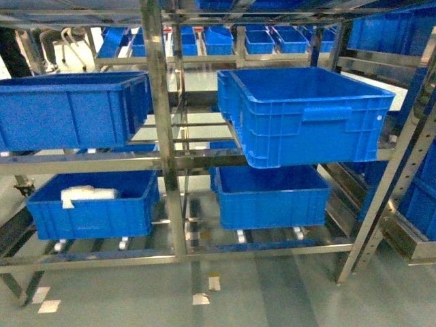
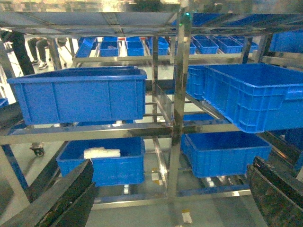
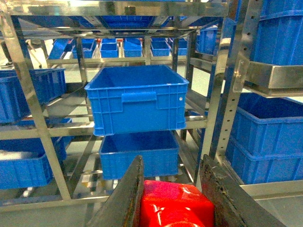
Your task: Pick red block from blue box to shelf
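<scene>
In the right wrist view my right gripper (image 3: 172, 161) is shut on the red block (image 3: 173, 204), a glossy red brick clamped between the two dark fingers (image 3: 124, 198). The steel shelf (image 3: 29, 97) stands ahead of it, its tiers at and above gripper height. My left gripper (image 2: 171, 163) is open, with only the shelf (image 2: 182, 94) and floor showing between its fingers (image 2: 71, 194). In the head view the shelf (image 1: 154, 82) fills the frame and neither gripper shows. Blue boxes are in view.
Deep-blue ribbed crates sit on the shelf tiers: one jutting forward at upper right (image 1: 306, 116), one at upper left (image 1: 68, 109), two below (image 1: 269, 197), the left one (image 1: 92, 211) holding a white bundle (image 1: 85, 195). A second rack (image 3: 241, 71) with crates stands to the right.
</scene>
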Tool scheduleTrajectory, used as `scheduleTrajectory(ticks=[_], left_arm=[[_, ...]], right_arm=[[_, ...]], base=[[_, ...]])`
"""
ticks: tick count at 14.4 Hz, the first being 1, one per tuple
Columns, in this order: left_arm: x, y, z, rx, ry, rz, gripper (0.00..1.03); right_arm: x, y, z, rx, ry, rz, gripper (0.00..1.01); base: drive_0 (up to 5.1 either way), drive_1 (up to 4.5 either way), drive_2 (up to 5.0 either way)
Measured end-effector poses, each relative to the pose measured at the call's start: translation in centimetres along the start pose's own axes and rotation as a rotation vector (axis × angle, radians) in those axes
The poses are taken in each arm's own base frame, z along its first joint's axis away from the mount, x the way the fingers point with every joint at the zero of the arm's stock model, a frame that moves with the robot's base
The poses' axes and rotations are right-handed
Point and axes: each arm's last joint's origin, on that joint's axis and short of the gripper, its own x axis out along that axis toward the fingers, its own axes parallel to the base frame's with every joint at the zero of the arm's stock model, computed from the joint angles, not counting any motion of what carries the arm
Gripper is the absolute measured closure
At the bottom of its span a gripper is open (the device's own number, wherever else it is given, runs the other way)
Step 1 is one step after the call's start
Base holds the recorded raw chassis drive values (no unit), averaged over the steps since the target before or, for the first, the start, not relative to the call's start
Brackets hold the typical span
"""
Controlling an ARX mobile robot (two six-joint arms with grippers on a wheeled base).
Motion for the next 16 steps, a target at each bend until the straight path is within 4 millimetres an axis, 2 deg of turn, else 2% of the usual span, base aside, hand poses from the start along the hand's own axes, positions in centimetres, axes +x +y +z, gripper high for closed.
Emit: scheduleTrajectory(ticks=[13, 16], left_arm=[[0.0, 0.0, 0.0, 0.0, 0.0, 0.001, 0.05], [0.0, -0.01, -0.03, 0.0, 0.003, 0.001, 0.05]], right_arm=[[0.0, 0.0, 0.0, 0.0, 0.0, 0.0, 0.72], [0.0, 0.0, 0.03, 0.0, -0.003, -0.001, 0.72]], base=[[0.0, 3.93, -3.9], [1.6, 5.58, -2.4]])
